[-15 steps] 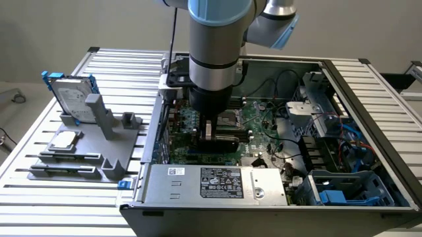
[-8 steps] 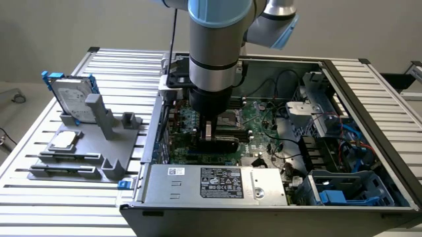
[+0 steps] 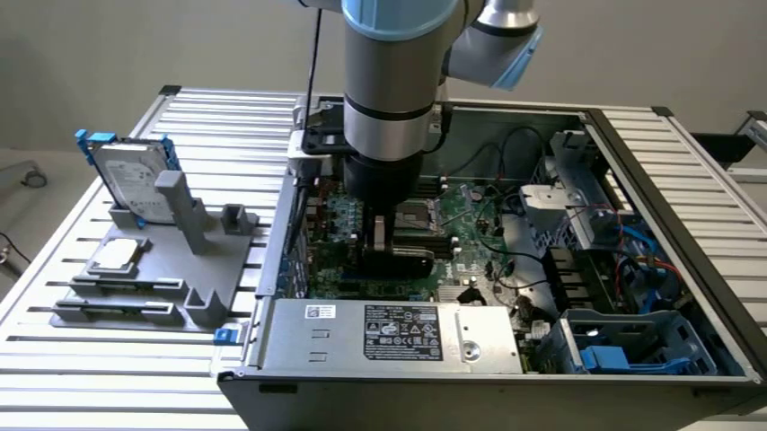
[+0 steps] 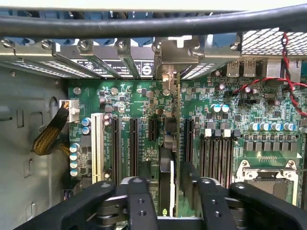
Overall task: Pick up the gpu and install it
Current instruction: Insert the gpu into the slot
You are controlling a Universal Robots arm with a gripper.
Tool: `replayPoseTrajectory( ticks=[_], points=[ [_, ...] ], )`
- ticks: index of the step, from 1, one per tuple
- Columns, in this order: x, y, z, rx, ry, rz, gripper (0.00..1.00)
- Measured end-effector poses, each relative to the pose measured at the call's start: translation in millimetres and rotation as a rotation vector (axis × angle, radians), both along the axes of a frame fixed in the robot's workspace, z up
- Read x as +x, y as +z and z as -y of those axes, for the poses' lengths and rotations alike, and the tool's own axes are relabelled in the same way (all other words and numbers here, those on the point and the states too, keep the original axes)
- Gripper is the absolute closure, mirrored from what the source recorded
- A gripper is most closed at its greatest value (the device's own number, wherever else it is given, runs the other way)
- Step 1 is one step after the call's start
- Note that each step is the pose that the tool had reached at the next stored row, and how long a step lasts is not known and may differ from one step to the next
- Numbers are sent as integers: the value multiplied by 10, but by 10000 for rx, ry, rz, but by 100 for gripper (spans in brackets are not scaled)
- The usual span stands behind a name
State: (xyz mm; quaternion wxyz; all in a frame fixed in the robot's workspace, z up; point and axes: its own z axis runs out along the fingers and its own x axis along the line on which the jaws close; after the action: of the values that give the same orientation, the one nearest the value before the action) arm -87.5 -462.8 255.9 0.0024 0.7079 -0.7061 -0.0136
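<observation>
Your black 2-finger pincer (image 4: 172, 197) is part open around the slim green-and-black gpu card (image 4: 169, 135) edge-on; grip it, then lower it square to the green motherboard (image 4: 129, 96), pressing evenly.

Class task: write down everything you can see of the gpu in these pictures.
The gpu is seen edge-on in the wrist view: a thin card standing upright, black shroud on one face, green board on the other, its silver bracket end up against the case's rear slot covers. It stands among the long black slots of the motherboard, between the part-open fingers of the gripper. Whether it is fully seated cannot be told.
</observation>
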Motion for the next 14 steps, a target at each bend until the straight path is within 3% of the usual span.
replayPoseTrajectory(
  ticks=[1, 10, 14],
  points=[
    [0, 29, 0, 0, 1, -1, 54],
    [0, 406, 0, -2, 0, -8, 54],
    [0, 453, 0, 0, 0, -10, 62]
  ],
)
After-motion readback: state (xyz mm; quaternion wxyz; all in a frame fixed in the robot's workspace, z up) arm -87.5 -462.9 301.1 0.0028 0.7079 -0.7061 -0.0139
